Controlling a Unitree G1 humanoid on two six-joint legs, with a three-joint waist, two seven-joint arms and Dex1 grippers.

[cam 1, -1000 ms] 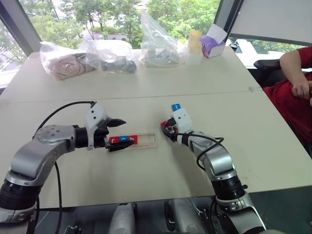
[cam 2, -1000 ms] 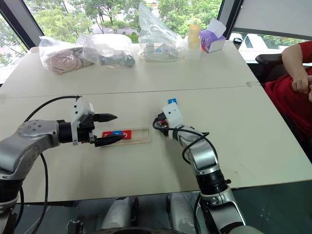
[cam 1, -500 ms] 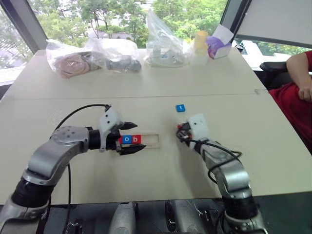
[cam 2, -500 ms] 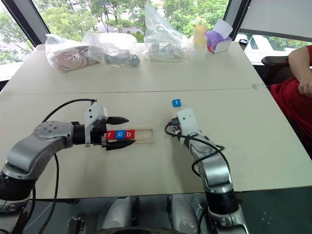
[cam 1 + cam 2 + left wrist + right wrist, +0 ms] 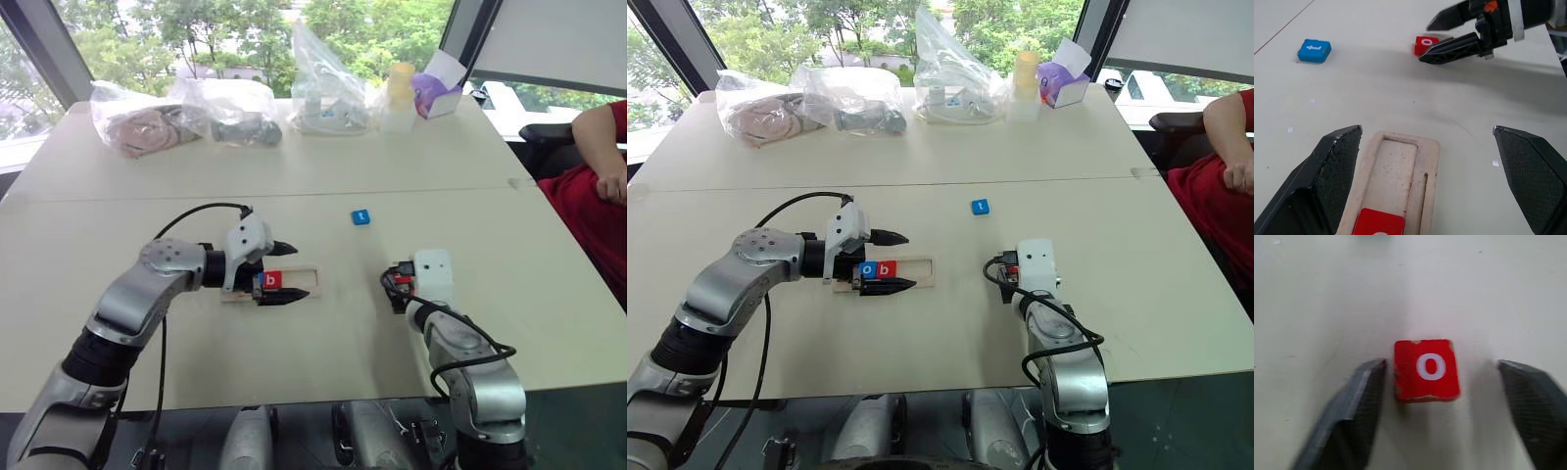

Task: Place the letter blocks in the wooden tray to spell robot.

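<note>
The wooden tray [image 5: 921, 271] lies mid-table. It holds a blue "o" block [image 5: 868, 269] and a red "b" block [image 5: 885, 269]; its right part [image 5: 1400, 166] is bare. My left gripper [image 5: 908, 260] is open, one finger on each side of the tray over these blocks, and hides the tray's left end. A red "o" block [image 5: 1426, 369] lies flat on the table between the fingers of my open right gripper [image 5: 1441, 364], close to one finger [image 5: 1359, 401]. The blue "t" block [image 5: 361, 216] lies alone farther back.
Plastic bags [image 5: 186, 113] with contents, a yellow-capped bottle [image 5: 393, 93] and a purple tissue box [image 5: 431, 93] line the table's far side. A person in red [image 5: 588, 186] sits at the right edge. A seam [image 5: 392, 191] crosses the table.
My right gripper has drawn back to the right and opened, leaving the red "o" block on the table. My left gripper has slid right along the tray. The camera view shifted.
</note>
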